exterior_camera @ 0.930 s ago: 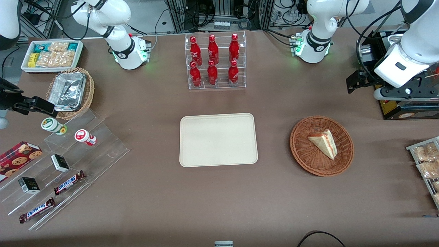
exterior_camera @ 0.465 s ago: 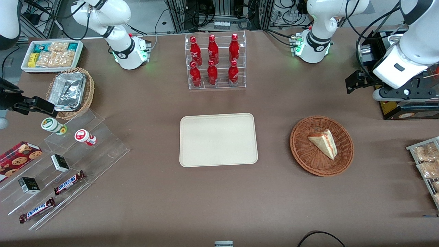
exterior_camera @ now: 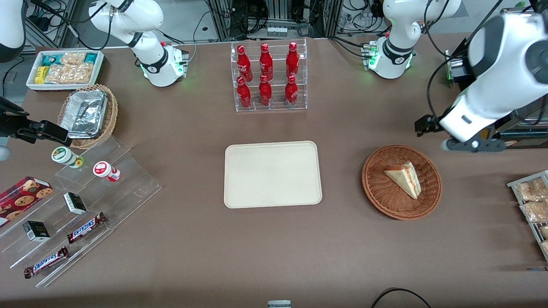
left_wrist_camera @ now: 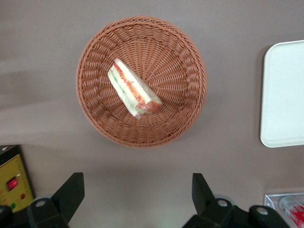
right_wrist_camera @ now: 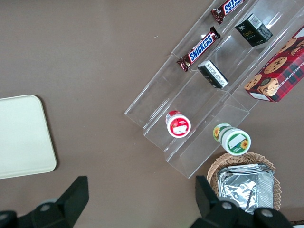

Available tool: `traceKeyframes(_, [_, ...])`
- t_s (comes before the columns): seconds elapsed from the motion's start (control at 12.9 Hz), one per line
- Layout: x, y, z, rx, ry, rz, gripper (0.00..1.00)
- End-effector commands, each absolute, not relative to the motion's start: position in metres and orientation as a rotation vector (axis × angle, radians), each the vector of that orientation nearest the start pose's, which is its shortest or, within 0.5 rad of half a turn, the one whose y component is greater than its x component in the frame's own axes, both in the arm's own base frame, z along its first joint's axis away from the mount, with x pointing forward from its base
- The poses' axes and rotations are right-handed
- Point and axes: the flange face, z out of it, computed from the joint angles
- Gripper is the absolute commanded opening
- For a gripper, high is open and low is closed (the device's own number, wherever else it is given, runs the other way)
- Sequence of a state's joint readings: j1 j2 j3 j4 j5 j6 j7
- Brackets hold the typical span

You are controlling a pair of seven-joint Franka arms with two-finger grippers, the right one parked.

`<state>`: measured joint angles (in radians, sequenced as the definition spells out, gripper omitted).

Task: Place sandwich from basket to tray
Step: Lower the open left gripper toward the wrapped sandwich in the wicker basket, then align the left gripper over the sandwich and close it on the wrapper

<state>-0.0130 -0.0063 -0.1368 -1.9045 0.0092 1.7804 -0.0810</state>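
The sandwich (exterior_camera: 404, 179) is a pale triangular wedge with red and green filling, lying in the round reddish-brown wicker basket (exterior_camera: 376, 188). The left wrist view looks down on the sandwich (left_wrist_camera: 134, 90) and the basket (left_wrist_camera: 185, 57) from above. My left gripper (left_wrist_camera: 137, 194) is open, its dark fingers (left_wrist_camera: 71, 191) spread wide over bare tabletop beside the basket's rim, with nothing between them. In the front view the gripper (exterior_camera: 470, 144) hangs high, a little farther from the camera than the basket, toward the working arm's end. The cream tray (exterior_camera: 272, 174) lies flat at mid-table, and its edge (left_wrist_camera: 284, 95) shows in the wrist view.
A clear rack of red bottles (exterior_camera: 268, 77) stands farther from the camera than the tray. A dark box with a yellow panel (exterior_camera: 509, 139) sits close to the gripper. Snack packets on a wire rack (exterior_camera: 533, 201) lie at the working arm's end. Acrylic steps with snacks (exterior_camera: 81, 205) occupy the parked arm's end.
The left arm has swung toward the middle of the table and nearer the front camera, bringing the gripper close to the basket. Sandwich, basket and tray have not moved.
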Motion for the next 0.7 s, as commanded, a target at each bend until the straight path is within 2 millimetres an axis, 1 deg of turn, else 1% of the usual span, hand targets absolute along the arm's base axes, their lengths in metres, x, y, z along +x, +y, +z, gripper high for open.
traceKeyframes(0.0, [0.542,-0.08,0.449,-3.116,0.129,0.187,1.0])
traceKeyframes(0.31, [0.56,-0.08,0.394,-3.114,0.138,0.229,1.0])
traceKeyframes(0.46, [0.563,-0.079,0.381,-3.115,0.135,0.236,1.0])
traceKeyframes(0.62, [0.566,-0.075,0.376,-3.119,0.108,0.237,1.0])
